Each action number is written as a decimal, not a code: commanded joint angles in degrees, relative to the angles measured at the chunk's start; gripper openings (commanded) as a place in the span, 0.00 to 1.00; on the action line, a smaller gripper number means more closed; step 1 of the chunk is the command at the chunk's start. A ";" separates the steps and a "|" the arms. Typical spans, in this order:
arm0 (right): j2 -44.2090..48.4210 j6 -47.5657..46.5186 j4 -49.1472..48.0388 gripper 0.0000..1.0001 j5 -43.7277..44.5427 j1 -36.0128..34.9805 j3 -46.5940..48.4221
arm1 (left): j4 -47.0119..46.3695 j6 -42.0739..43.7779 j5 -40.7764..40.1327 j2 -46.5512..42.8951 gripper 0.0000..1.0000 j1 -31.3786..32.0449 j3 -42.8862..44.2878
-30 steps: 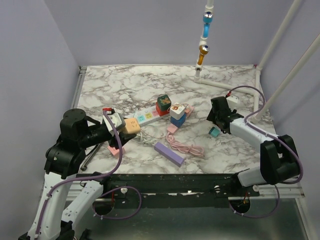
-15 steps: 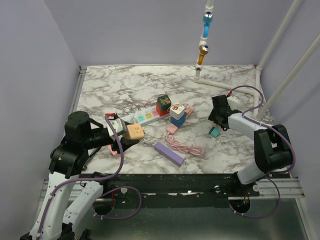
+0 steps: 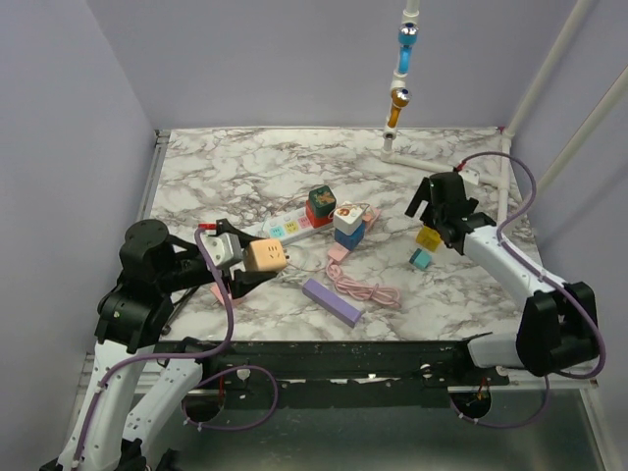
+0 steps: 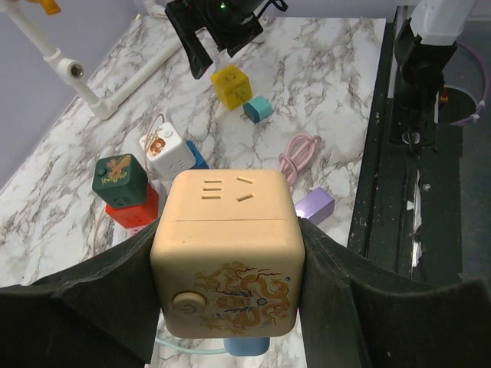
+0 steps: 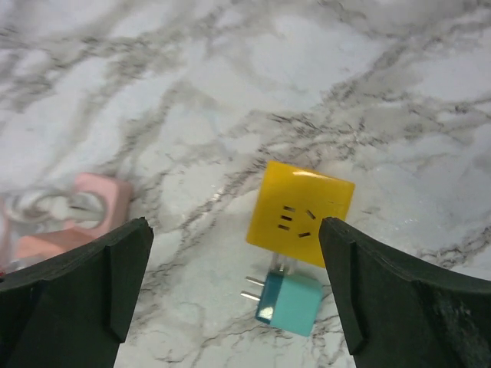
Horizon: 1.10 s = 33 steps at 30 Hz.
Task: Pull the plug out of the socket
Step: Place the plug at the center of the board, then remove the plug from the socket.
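My right pincer [image 5: 232,230] just sprang wide, risen above counter [image 5: 153,115]. Yellow socket cube [image 5: 307,205] released, lying below me; teal plug [image 5: 290,303] just beside it, prongs bare: pair looks separated. My left pincer [image 4: 229,291] clamps peach socket cube [image 4: 230,207], unchanged.

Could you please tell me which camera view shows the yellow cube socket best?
The right wrist view: the yellow cube socket sits large and central, slots facing the camera. The left wrist view shows it small and distant; the top view shows only a tiny yellow patch.
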State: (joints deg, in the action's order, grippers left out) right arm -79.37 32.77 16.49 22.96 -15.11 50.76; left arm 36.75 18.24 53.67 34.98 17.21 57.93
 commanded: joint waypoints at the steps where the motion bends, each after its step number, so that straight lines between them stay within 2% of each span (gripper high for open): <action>1: 7.77 -3.32 -1.04 1.00 -3.01 -6.01 3.83 | -8.14 -5.11 -0.80 -0.97 0.00 -0.20 0.71; 5: 12.16 -6.12 -4.78 1.00 -4.38 -17.81 5.86 | -14.40 -9.32 -7.59 -1.51 0.00 -0.25 -0.15; 9: 18.05 -7.88 -14.12 1.00 -17.49 -21.94 0.53 | -17.41 -11.72 -11.62 -2.02 0.00 -0.34 -0.80; 12: 24.30 -13.08 -30.03 1.00 -35.36 -23.94 -9.06 | -16.27 -12.78 -6.70 -1.18 0.00 -0.85 0.19; 15: 26.02 -12.37 -44.09 1.00 -52.41 -23.96 -15.35 | -16.27 -14.96 1.12 -0.18 0.00 -1.46 0.98; 19: 22.17 -8.13 -56.50 1.00 -63.49 -24.07 -16.06 | -16.75 -20.10 10.74 1.85 0.00 -1.96 3.25; 22: 19.48 -5.05 -66.76 1.00 -66.78 -24.32 -16.05 | -18.21 -22.86 14.84 2.59 0.00 -2.10 4.19; 25: 16.11 -3.94 -70.88 1.00 -68.48 -26.03 -13.74 | -20.03 -25.18 15.28 2.90 0.00 -2.16 4.64; 28: 13.73 -5.54 -71.75 1.00 -67.51 -29.80 -11.62 | -22.86 -27.45 15.72 3.15 0.00 -2.27 4.41; 33: 11.75 -14.14 -68.35 1.00 -59.82 -37.44 -9.37 | -26.57 -31.27 16.73 3.86 0.00 -2.35 4.65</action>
State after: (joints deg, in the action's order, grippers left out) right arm -66.65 24.91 -49.41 -40.40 -47.99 38.96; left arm 16.73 -7.62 66.94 38.39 15.31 60.58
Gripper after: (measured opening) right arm 0.997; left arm 0.602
